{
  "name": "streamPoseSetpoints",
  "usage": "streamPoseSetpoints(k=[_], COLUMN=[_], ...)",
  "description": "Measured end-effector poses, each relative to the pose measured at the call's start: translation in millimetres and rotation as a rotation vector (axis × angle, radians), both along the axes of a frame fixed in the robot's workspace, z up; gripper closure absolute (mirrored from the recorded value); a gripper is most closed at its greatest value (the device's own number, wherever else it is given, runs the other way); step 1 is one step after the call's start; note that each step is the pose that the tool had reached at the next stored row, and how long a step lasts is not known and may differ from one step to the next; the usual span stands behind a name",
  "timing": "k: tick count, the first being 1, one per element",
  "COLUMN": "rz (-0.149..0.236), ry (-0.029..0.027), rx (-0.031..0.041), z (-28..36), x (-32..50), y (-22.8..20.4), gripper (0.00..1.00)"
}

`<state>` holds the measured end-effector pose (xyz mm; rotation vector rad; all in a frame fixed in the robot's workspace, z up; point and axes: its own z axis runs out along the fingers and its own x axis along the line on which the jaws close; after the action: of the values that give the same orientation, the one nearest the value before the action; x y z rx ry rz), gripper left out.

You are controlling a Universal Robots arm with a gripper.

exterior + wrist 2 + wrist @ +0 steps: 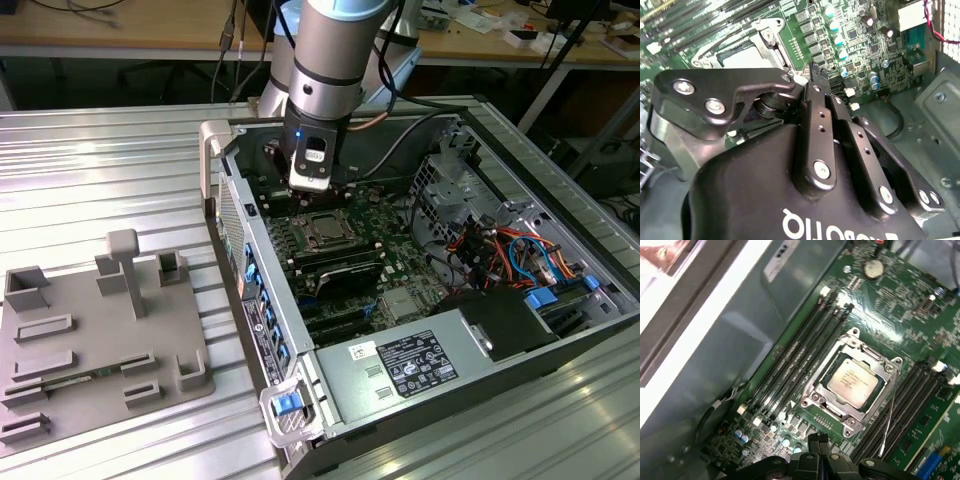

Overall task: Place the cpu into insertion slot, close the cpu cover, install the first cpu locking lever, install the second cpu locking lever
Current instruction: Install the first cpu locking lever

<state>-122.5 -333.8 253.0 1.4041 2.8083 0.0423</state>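
First wrist view tells you most of it: the chip is already sitting flat in the socket, and the silver cover looks folded down around it, with the chip's metal top showing through the cut-out. So the first two steps look done to me.

The pincer has its two black fingers pinched right together, and I can't see anything between them. It's empty, as far as I can tell. The tips hang low over the green board, just off one edge of the socket and not touching it. In the exterior view the socket lies just on the camera side of the pincer, a touch toward the exterior view's right, inside the open computer case.

What matters here is the thin lever wire. It runs lengthwise along one side of the socket, between the socket and a bank of black memory slots, and its free end points back toward the fingertips. It seems to stand a bit clear of the frame, so I'd guess it isn't latched. I can't make out a second lever on the opposite side.
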Motion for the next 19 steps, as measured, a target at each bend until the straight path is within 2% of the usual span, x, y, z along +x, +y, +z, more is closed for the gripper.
streamPoseSetpoints(k=[7, 19], rz=[0.006, 0.006], ry=[0.0002, 0.0002], rx=[-0.0001, 0.0018], z=[-0.2, -0.2], x=[0.0, -0.1], y=[5.4, 5.5], gripper=[0.89, 0.89])
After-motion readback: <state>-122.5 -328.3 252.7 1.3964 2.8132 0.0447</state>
